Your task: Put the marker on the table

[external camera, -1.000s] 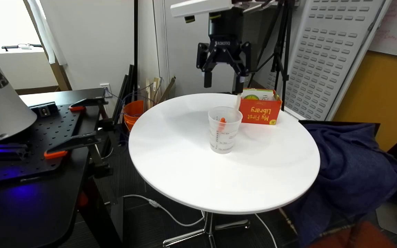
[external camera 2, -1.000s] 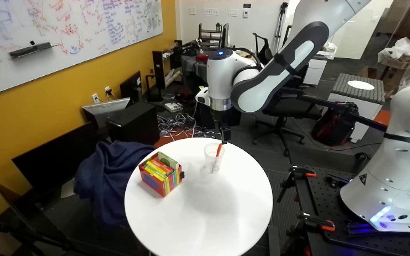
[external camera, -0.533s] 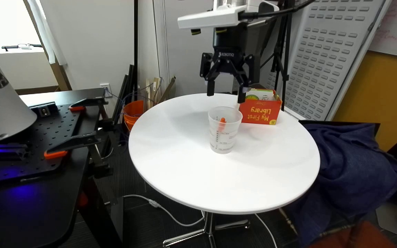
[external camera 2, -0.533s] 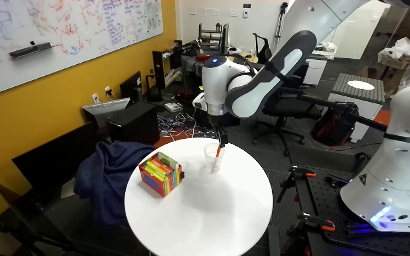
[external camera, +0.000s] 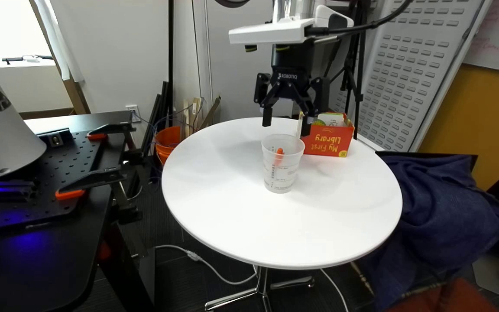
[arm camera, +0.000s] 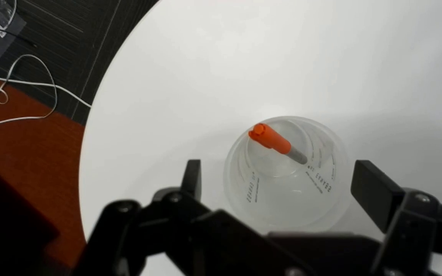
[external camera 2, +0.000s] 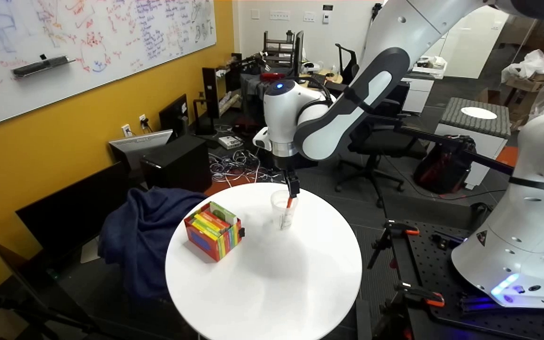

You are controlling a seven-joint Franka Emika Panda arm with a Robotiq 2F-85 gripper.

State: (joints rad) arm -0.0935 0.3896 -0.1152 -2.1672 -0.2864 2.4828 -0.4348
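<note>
Jaws parted, marker tilted in cup, table beneath

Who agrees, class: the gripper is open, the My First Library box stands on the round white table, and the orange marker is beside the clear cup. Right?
Not quite: the wrist view shows the orange marker leaning inside the clear cup, not beside it. The gripper is open and the My First Library box stands on the table.
</note>
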